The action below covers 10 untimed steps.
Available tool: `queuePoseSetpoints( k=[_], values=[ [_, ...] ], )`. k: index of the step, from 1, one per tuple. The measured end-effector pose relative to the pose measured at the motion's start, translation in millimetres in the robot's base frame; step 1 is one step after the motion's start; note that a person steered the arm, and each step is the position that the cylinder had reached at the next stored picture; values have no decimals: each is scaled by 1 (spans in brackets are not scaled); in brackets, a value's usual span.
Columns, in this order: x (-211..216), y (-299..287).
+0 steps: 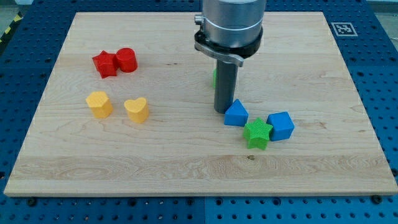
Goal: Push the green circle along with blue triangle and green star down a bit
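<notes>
My tip [222, 110] rests on the board just left of and above the blue triangle [236, 114], nearly touching it. The green star [257, 134] lies right below the triangle, touching it. A blue cube [280, 126] sits against the star's right side. The green circle [214, 77] is almost hidden behind the rod; only a thin green sliver shows at the rod's left edge, above my tip.
A red star [104, 64] and a red cylinder [126, 60] touch at the view's upper left. A yellow hexagon-like block [99, 104] and a yellow heart [137, 109] lie below them. The wooden board [186, 168] ends in a blue pegboard table.
</notes>
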<state>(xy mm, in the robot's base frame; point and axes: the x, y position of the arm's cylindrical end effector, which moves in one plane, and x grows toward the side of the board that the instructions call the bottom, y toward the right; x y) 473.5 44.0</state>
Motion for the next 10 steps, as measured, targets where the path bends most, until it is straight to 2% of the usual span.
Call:
queuePoseSetpoints(
  k=[2, 3, 4, 5, 6, 7, 9, 10],
  values=[
    [21, 25],
    [20, 14],
    [5, -27],
    [-33, -74],
    [-99, -83],
    [-118, -38],
    [-93, -28],
    [-88, 2]
  ],
)
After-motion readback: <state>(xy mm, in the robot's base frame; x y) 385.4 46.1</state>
